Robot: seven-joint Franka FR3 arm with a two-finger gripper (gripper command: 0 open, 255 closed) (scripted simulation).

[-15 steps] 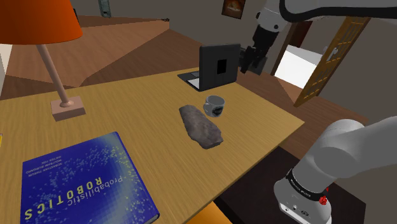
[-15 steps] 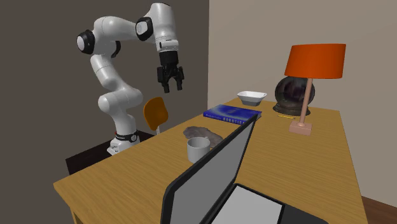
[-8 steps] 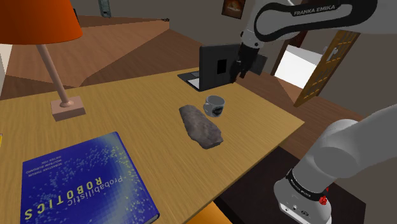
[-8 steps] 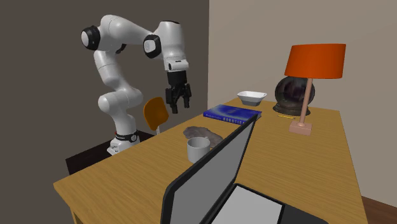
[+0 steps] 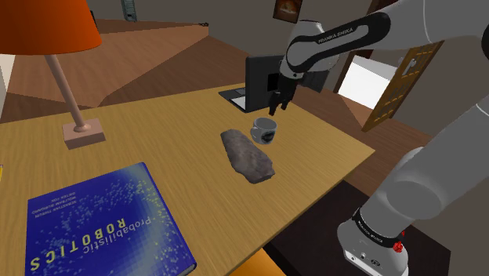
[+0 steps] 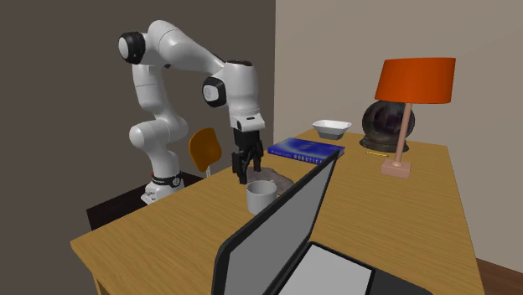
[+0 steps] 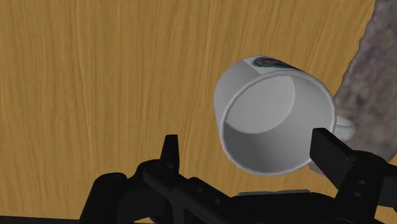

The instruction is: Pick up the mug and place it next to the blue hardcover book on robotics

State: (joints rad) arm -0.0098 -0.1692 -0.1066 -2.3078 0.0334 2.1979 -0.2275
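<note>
A white mug (image 5: 265, 130) with a dark blue emblem stands upright on the wooden table (image 5: 172, 118), between a laptop and a grey stone. My black gripper (image 5: 276, 110) hangs open just above the mug's rim and does not touch it. In the second exterior view the gripper (image 6: 243, 174) is directly over the mug (image 6: 261, 196). Seen from the wrist, the mug's open mouth (image 7: 273, 114) lies below the gripper (image 7: 250, 151), nearer one finger than the other. The blue robotics book (image 5: 102, 223) lies flat at the table's near corner in the shoulder view, and shows as the book (image 6: 306, 149) past the stone.
A grey stone-like lump (image 5: 247, 155) lies beside the mug, between it and the book. An open laptop (image 5: 262, 82) stands just behind the mug. An orange lamp (image 6: 406, 109), a dark globe (image 6: 381, 126) and a white bowl (image 6: 332, 128) sit beyond the book. An orange chair (image 6: 205, 149) stands by the table.
The arm has swung down and toward the table, bringing the open gripper from high beside the laptop to just above the mug. Nothing on the table has moved.
</note>
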